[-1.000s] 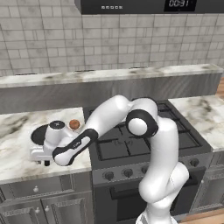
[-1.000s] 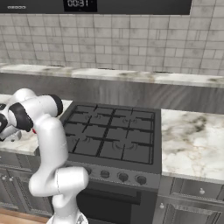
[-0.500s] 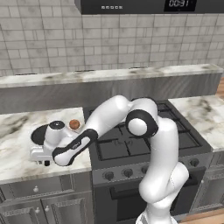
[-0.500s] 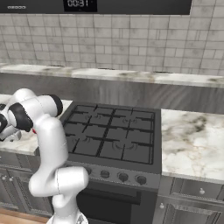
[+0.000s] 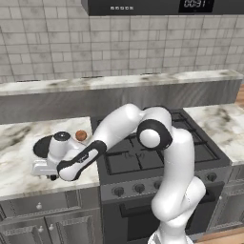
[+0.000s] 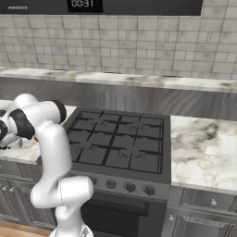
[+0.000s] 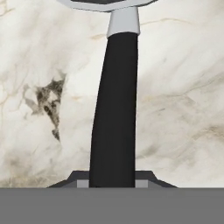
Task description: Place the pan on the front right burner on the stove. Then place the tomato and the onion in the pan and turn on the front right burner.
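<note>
One gripper [image 7: 112,181] clamped on the long black handle of the pan [image 7: 114,109] | pan [image 5: 44,145] resting on the marble counter [image 5: 19,167] left of the stove [image 5: 157,152], partly hidden by the hand | onion [image 5: 81,136] on the counter beside the pan | front right burner [image 6: 136,159] bare

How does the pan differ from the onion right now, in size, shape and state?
The pan is wide, flat and black; the onion is a small reddish-brown ball. The pan has a long handle, clamped by the gripper; the onion lies free, untouched. Both rest on the marble counter left of the stove.
</note>
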